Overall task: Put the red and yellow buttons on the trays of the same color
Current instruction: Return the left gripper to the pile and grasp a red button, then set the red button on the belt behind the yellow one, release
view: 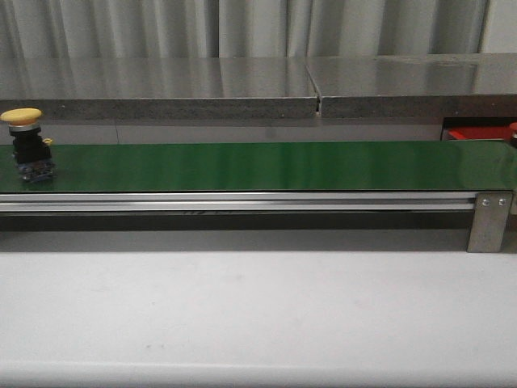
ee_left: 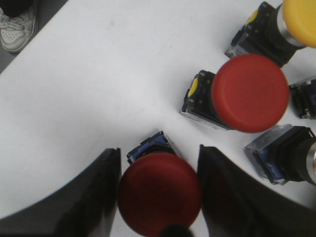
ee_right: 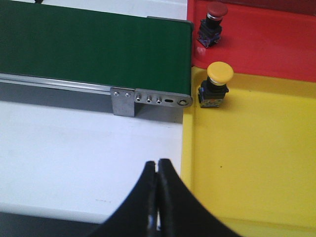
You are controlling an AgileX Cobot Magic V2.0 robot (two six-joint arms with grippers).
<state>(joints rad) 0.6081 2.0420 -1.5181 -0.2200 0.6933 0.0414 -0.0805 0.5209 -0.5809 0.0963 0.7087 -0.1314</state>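
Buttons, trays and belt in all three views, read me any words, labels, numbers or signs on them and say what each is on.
No readable text in any view.
Yellow button on the belt: no legible marking.
Red button between the left claw fingers: cap plain.
Red tray, yellow tray and their buttons: no print seen.
Right claw: no marking.

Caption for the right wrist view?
Shut right tool hovers beside yellow tray holding a yellow-capped button; red-capped button on red tray.

Cut off or unclear:
- Yellow button (ee_left: 301, 19), corner of the left wrist view beyond the full red button (ee_left: 249, 93): cap clipped by frame.
- Two black button bodies (ee_left: 296, 153) beside that red button: caps out of frame, colours unknown.
- Red tray (view: 477, 133) past the conveyor belt (view: 258, 166) end: only a sliver shows.
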